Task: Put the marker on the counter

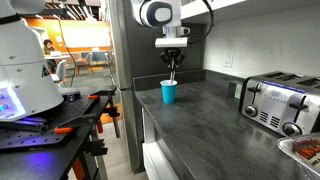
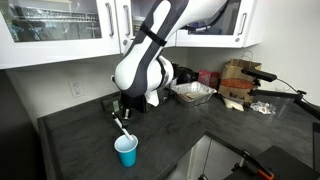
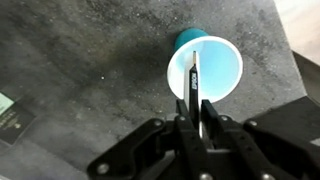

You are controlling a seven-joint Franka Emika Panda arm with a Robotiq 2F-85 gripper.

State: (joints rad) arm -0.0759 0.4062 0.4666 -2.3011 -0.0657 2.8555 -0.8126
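My gripper [image 3: 193, 118] is shut on the marker [image 3: 192, 80], a thin white stick with a dark tip. The marker hangs down from the jaws over the mouth of the blue cup [image 3: 230, 55]. The cup stands upright on the dark grey counter [image 3: 70, 70]. In both exterior views the gripper [image 1: 173, 52] [image 2: 121, 108] is just above the cup [image 1: 168, 92] [image 2: 126, 152]. The marker [image 1: 174, 72] [image 2: 120, 127] reaches from the jaws down to the cup's rim. The counter [image 1: 205, 118] [image 2: 80, 150] lies around the cup.
A chrome toaster [image 1: 278, 103] and a tray [image 1: 305, 150] stand on the counter. A black workbench with orange clamps [image 1: 60, 120] stands beside the counter's end. A plastic container [image 2: 195, 93] and boxes [image 2: 238, 80] sit at the back. Cabinets [image 2: 60, 30] hang overhead.
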